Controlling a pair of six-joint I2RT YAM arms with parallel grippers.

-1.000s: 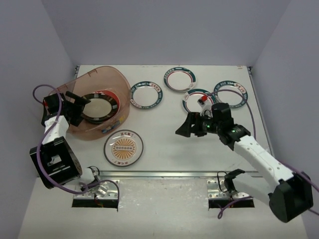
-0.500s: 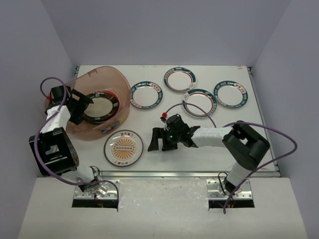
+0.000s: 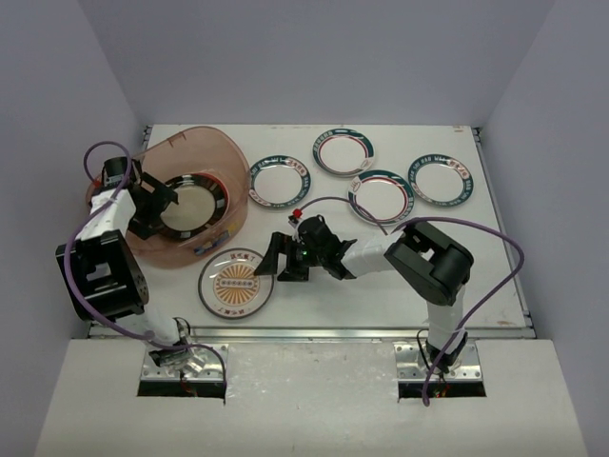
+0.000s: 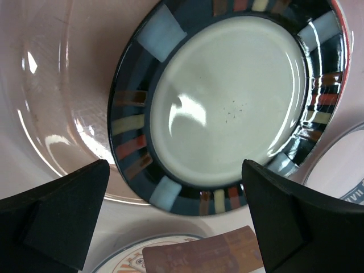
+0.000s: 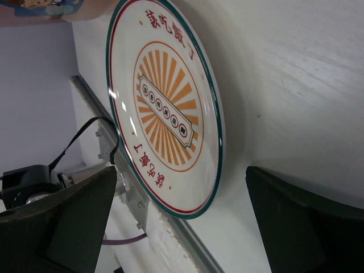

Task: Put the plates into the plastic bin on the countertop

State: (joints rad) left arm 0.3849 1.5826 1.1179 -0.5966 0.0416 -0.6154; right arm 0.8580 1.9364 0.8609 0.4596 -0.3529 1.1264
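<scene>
The translucent pinkish plastic bin (image 3: 228,157) stands at the left of the countertop (image 3: 476,276). A dark-rimmed plate (image 3: 195,208) lies inside it and fills the left wrist view (image 4: 227,102). My left gripper (image 3: 164,211) hangs open and empty over the bin's left side, above that plate (image 4: 176,227). The orange-centred plate (image 3: 236,281) lies flat by the front rail. My right gripper (image 3: 276,262) is open just right of it, low over the counter; the plate's near rim sits between its jaws in the right wrist view (image 5: 165,108). The floral and blue-white plates are out of view.
Several small white plates with teal-red rims lie on the counter right of the bin: one (image 3: 279,183) beside it, one (image 3: 343,151) at the back, one (image 3: 381,195), one (image 3: 442,181). The metal rail (image 5: 142,210) runs right beside the orange-centred plate. The bin's label (image 4: 205,253) faces front.
</scene>
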